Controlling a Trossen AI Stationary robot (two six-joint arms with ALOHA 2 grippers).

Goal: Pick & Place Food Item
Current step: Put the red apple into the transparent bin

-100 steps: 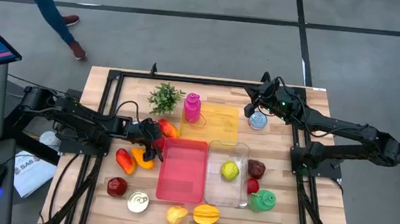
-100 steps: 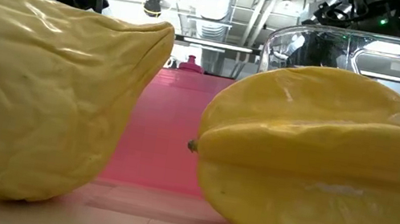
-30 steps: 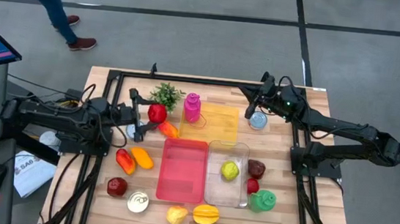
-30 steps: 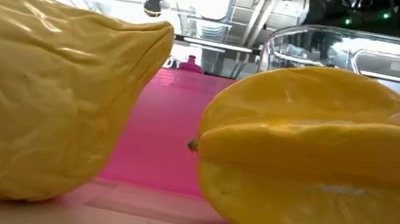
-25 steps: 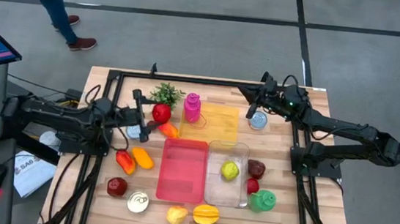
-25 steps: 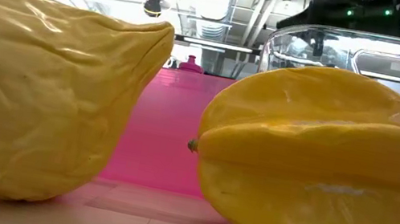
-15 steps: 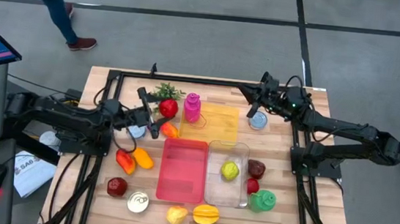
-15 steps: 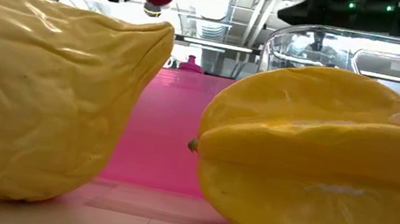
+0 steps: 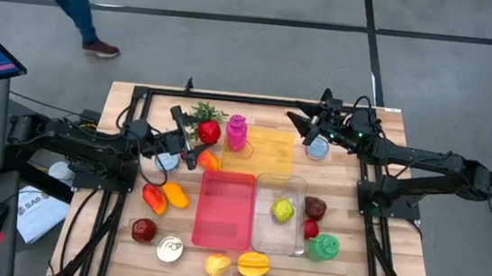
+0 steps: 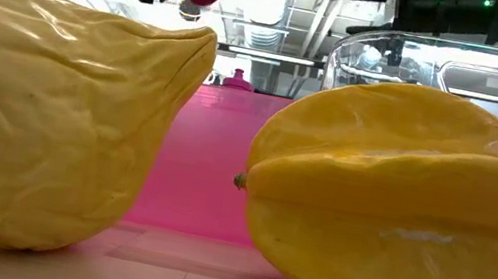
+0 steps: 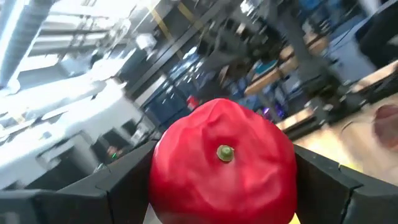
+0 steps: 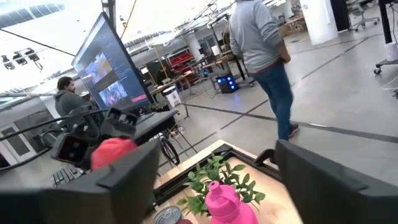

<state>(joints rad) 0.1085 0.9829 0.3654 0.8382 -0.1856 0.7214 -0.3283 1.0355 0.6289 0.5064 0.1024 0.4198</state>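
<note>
Your left gripper clamps the red tomato up off the table, at the far side between the green plant and the pink bottle, left of the pink tray. You have the right gripper at the far right above the tin can, fingers spread and empty

A glossy red tomato, its small green stem end facing the left wrist camera, is clamped between the left pincer's fingers, lifted above the bench beside the green plant and pink bottle.
</note>
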